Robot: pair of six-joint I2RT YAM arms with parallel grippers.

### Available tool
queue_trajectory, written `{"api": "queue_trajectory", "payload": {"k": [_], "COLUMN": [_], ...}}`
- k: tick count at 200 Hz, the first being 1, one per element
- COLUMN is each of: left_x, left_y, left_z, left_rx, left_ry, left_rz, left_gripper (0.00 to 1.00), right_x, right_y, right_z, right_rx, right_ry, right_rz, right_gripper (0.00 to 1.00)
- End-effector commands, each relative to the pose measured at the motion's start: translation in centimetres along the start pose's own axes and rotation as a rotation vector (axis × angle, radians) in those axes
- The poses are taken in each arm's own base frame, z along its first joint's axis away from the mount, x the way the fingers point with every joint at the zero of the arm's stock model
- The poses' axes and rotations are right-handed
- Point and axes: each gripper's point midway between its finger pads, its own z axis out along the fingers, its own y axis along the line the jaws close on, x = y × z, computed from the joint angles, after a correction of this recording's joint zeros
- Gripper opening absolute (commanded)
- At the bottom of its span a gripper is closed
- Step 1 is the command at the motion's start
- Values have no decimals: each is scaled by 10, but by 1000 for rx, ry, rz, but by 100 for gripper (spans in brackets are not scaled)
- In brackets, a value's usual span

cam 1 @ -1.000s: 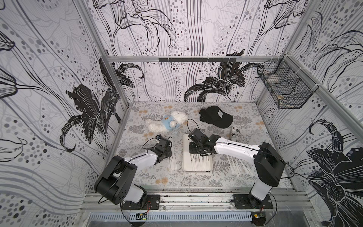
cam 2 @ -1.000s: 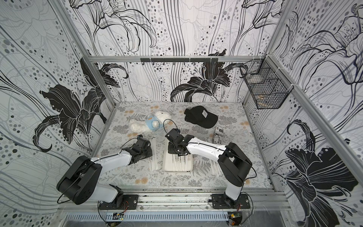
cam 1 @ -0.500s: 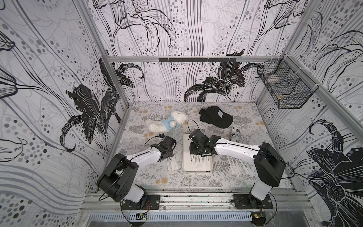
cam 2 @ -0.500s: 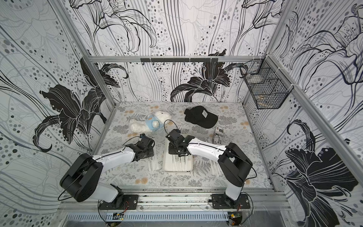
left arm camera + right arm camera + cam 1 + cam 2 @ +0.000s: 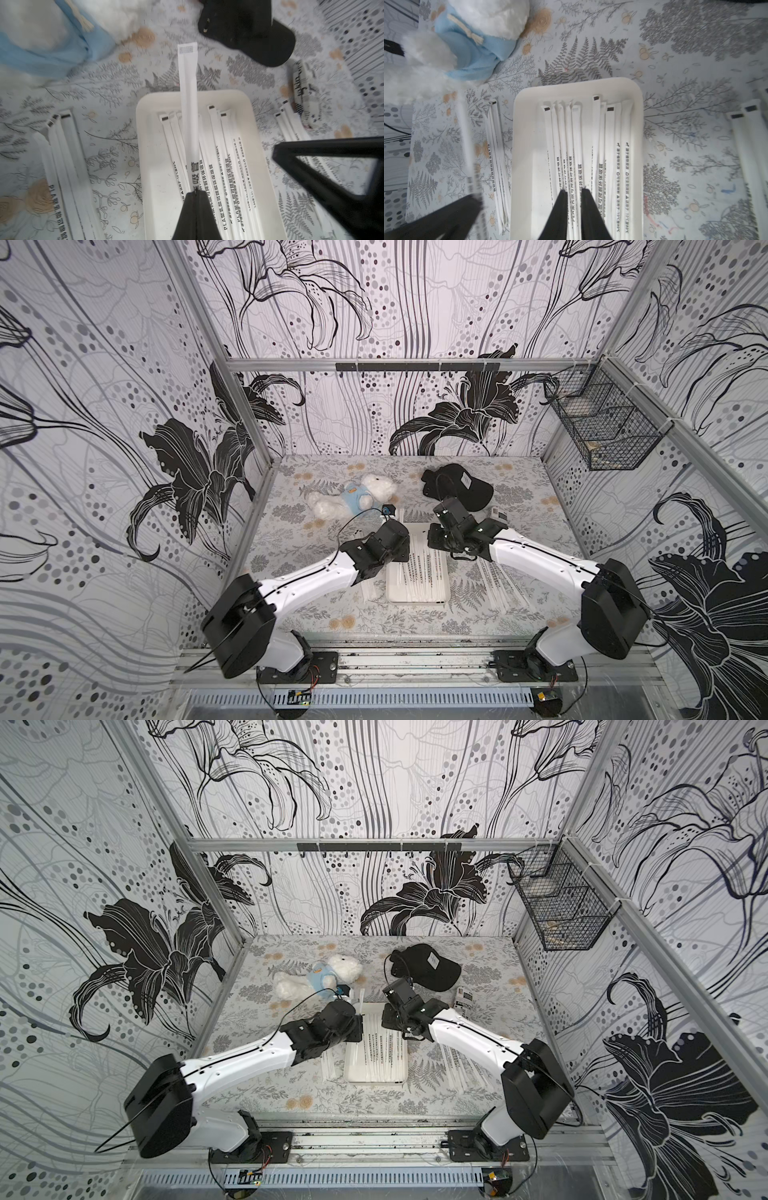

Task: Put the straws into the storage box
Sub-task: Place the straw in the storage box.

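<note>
Top views high overhead, wrist views close (both over storage box (image 5: 226,94))

Left gripper (image 5: 196,192): jaws pinched together (no gap showing).
Right gripper (image 5: 573,194): jaws slightly apart.
Left arm (image 5: 307,580), right arm (image 5: 540,558): reaching inward, wrists close.

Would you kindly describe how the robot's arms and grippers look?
The left arm and right arm have white tubular links, bulky black joint housings and black wrists. Thin black cables loop above each wrist. The left gripper and right gripper have slim black tapering fingers.
</note>
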Motion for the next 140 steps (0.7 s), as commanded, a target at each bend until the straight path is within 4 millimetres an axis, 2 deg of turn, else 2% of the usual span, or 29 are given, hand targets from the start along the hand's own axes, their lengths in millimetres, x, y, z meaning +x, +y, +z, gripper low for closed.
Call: {"api": "queue_trajectory", "payload": {"k": [1, 52, 97, 140], "left_x": [4, 34, 43, 49], "left_y": [-4, 18, 29, 22], "left_z": [20, 61, 64, 75], "left_rx": [3, -132, -175, -143], "left_ry": [3, 84, 96, 121], "left_rz": [-34, -26, -66, -69], "left_gripper": [0, 0, 0, 0], "right_x": [6, 15, 17, 16], "right_y": [-12, -16, -18, -17], "right_z": [-3, 2, 4, 5], "right_rx": [39, 35, 37, 35], "right_ry": [6, 26, 29, 27], "right_rz": [-28, -23, -21, -23], "right_gripper": [17, 16, 16, 16]}}
